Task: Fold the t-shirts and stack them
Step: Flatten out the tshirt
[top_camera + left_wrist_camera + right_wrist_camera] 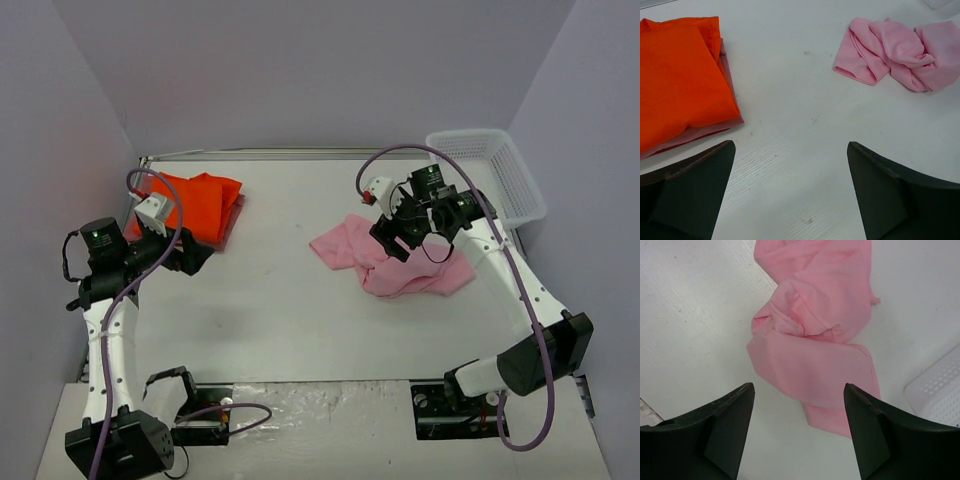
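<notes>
A crumpled light pink t-shirt (440, 276) (900, 50) (810, 340) lies on the white table right of centre. My right gripper (392, 240) (799, 387) hovers just over it, open, with nothing between its fingers. At the back left a folded bright orange t-shirt (205, 200) (680, 75) rests on a folded dull pinkish-red t-shirt (232, 226) (700, 132), whose edge peeks out below. My left gripper (198, 256) (790, 150) stands wide open beside the near right corner of that stack, over bare table, holding nothing.
A white plastic mesh basket (490, 170) (937, 390) stands at the back right corner, close behind the right arm. Grey walls enclose the table on three sides. Bare tabletop (280, 290) separates the stack from the pink shirt.
</notes>
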Tool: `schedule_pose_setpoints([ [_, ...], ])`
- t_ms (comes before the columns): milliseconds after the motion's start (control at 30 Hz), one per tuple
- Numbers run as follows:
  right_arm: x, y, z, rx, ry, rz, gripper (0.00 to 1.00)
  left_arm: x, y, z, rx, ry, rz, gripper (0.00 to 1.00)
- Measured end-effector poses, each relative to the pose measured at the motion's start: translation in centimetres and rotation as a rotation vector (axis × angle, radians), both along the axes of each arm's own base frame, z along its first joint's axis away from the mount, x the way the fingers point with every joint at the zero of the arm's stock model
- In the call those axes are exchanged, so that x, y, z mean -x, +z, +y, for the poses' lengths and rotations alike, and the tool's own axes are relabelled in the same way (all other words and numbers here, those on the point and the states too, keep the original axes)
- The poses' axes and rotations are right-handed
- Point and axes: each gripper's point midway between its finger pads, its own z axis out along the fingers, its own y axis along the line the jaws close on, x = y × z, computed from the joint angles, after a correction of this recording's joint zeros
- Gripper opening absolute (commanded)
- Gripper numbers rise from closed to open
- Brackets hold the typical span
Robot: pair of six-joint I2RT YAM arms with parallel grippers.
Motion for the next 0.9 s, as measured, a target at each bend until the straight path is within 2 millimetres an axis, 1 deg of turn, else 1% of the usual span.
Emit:
schedule_pose_setpoints([
  [100, -0.6, 0.0, 0.2, -0.006, -0.005, -0.011, 0.69, 0.0, -0.1, -0.1, 0.001, -0.004, 0.003, 0.94],
  [200, -1.5, -1.2, 0.8, -0.003, -0.005, 0.024, 0.69, 0.0, 0.0, -0.1, 0.0, -0.005, 0.001, 0.94],
  [300, -2.5, -4.5, 1.5, 0.017, -0.005, 0.112, 0.69, 0.0, 0.0, -0.2, 0.001, -0.007, 0.001, 0.94],
  [433, -2.9, -10.6, 2.2, 0.077, -0.002, 0.269, 0.7, 0.0, 0.0, -0.2, 0.002, -0.008, 0.001, 0.94],
  [500, -2.8, -12.4, 2.4, 0.096, 0.003, 0.314, 0.7, 0.0, 0.0, -0.3, 0.001, -0.012, 0.001, 0.94],
  [567, -2.5, -13.5, 2.7, 0.109, 0.013, 0.34, 0.67, 0.1, 0.0, -0.3, 0.001, -0.013, 0.0, 0.94],
  [600, -2.5, -13.7, 2.9, 0.112, 0.016, 0.345, 0.63, 0.1, 0.0, -0.3, 0.001, -0.014, 0.0, 0.94],
  [633, -2.4, -13.7, 3.0, 0.112, 0.022, 0.345, 0.46, 0.1, 0.0, -0.3, 0.001, -0.014, 0.0, 0.94],
  [700, -2.5, -13.7, 3.3, 0.111, 0.034, 0.336, 0.06, 0.0, 0.0, -0.3, 0.001, -0.013, 0.001, 0.94],
  [733, -2.6, -13.7, 3.4, 0.108, 0.035, 0.332, 0.0, 0.0, -0.1, -0.3, 0.001, -0.014, 0.002, 0.94],
  [900, -2.9, -13.5, 3.5, 0.095, 0.021, 0.316, 0.0, -0.1, -0.6, -0.8, 0.002, -0.029, 0.022, 0.94],
])
